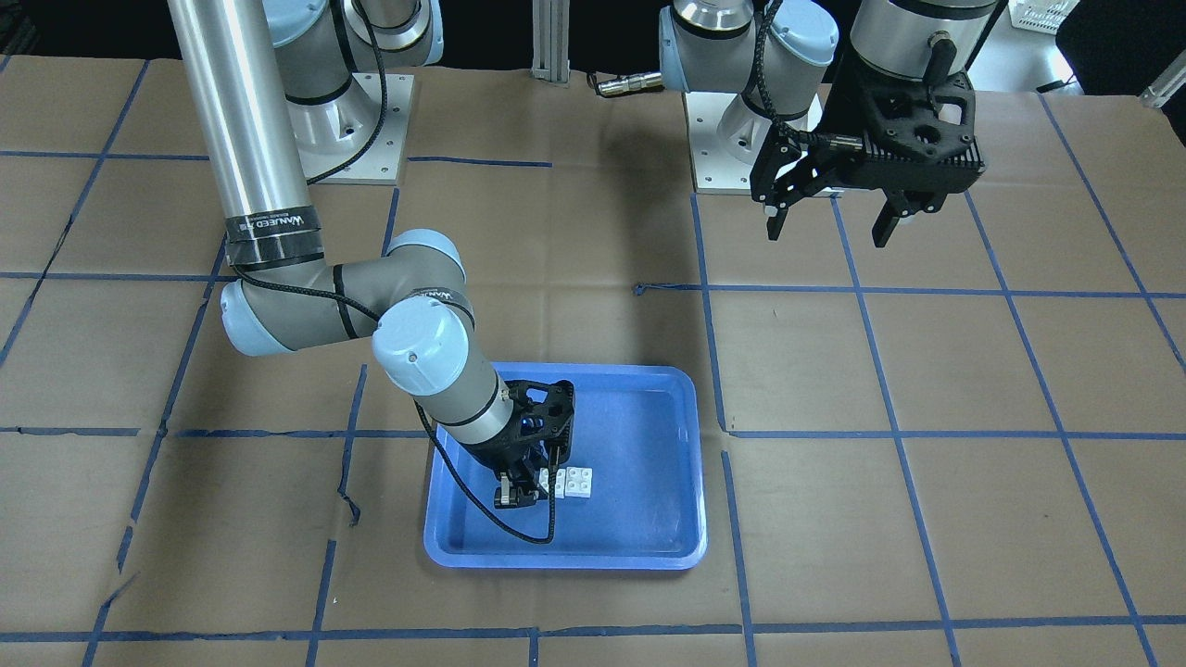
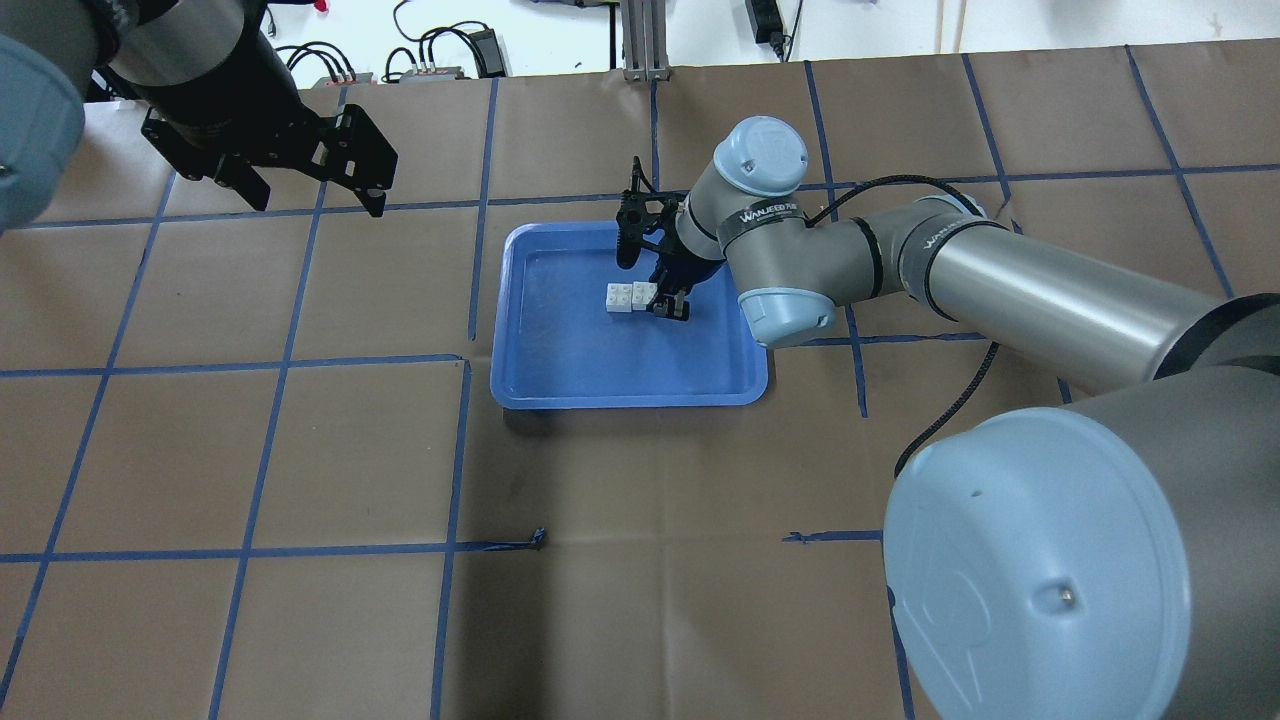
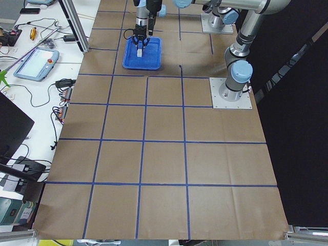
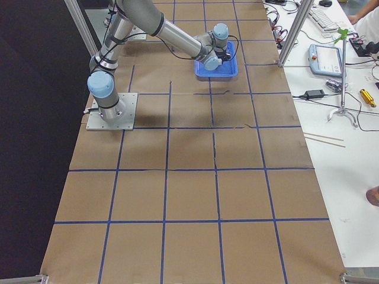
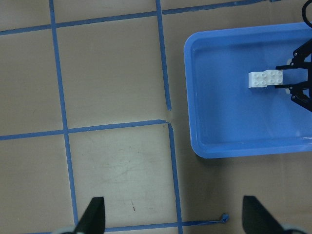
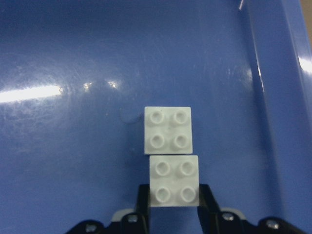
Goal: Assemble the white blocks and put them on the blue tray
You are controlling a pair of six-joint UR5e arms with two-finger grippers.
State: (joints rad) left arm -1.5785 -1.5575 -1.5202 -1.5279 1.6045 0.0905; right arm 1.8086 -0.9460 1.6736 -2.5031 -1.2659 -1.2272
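Front-facing view: shows the right gripper (image 1: 526,489) low inside the tray (image 1: 565,560), fingers clenched on one end of the blocks (image 1: 576,482), with the other end poking out just past the fingertips toward the tray's middle. Shows the left gripper (image 1: 827,230) raised over the table (image 1: 927,371), well apart from the tray, jaws spread, holding nothing.

Overhead view: puts the blocks right at the right gripper's tips, running out from them across the tray floor, nearer the far rim than the near one. Puts the left gripper off to the side of the tray, fingers parted.

Left side view: gives only a white speck between the right gripper's fingers, above the tray; too small to judge the grip.

Right side view: hides the blocks behind the right arm's wrist, itself hanging over the tray.

Left wrist view: places the tray ahead of the left gripper's spread fingertips and off to one side, blocks lying inside it.

Right wrist view: reveals two four-stud white squares in a row, touching; near square pinched between both fingers, far square just beyond the tips, flat on the tray floor, tray wall off to one side.
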